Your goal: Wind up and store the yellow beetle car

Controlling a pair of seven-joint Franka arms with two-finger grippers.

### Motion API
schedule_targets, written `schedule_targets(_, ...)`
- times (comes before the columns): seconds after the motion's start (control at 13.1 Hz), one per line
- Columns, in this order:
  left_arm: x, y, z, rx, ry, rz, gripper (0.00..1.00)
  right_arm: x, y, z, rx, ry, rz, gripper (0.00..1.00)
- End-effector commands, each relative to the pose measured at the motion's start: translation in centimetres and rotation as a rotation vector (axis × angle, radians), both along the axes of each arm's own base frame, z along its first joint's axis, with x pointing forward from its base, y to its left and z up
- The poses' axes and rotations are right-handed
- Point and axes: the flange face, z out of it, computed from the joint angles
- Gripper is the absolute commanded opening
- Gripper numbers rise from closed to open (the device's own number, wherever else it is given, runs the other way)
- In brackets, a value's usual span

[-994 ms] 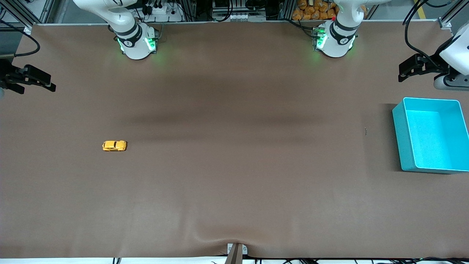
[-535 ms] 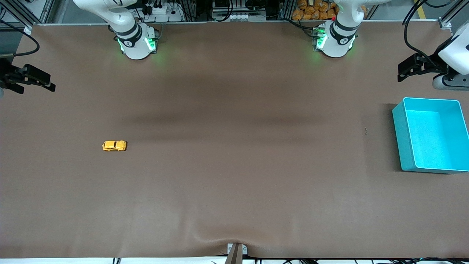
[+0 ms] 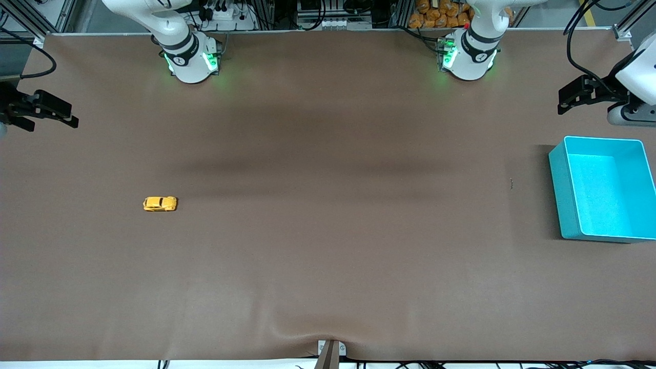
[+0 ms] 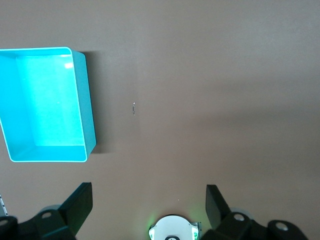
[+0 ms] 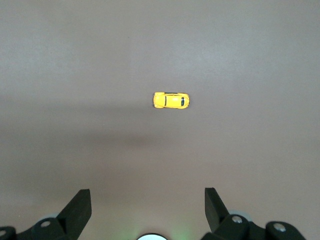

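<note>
One yellow beetle car (image 3: pixel 160 204) sits on its wheels on the brown table (image 3: pixel 328 266), left-centre of the front frame. One teal bin (image 3: pixel 558 189) at right edge. Two arms wait: right end effector (image 3: pixel 56 117) at the left edge, released; left end effector (image 3: pixel 576 97) upper right above the bin, released, both holding nothing.

High front view, two downward wrist views

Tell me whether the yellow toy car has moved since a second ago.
No. The yellow toy car sits at the same spot on the table, toward the right arm's end, just as far from the blue bin as before.
</note>
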Motion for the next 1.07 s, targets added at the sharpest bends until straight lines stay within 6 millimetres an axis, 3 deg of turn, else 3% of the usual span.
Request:
schedule_targets(0.0, -0.4, -0.3, 0.6, -0.016, 0.000, -0.008, 1.00, 0.2, 0.4, -1.0, 0.016, -0.008, 0.026, 1.00)
schedule_targets(0.23, -0.3, -0.1, 0.6, -0.016, -0.002, -0.001, 1.00, 1.1, 0.4, -4.2, 0.013, -0.022, 0.020, 1.00)
schedule_targets(0.69, -0.4, 0.0, 0.6, -0.011, -0.004, 0.013, 1.00, 2.2, 1.3, -8.6, 0.007, -0.062, 0.092, 1.00)
schedule_targets(0.99, -0.3, -0.3, 0.4, -0.011, -0.001, 0.007, 1.00, 3.3, 1.5, -13.3, -0.005, -0.063, 0.237, 1.00)
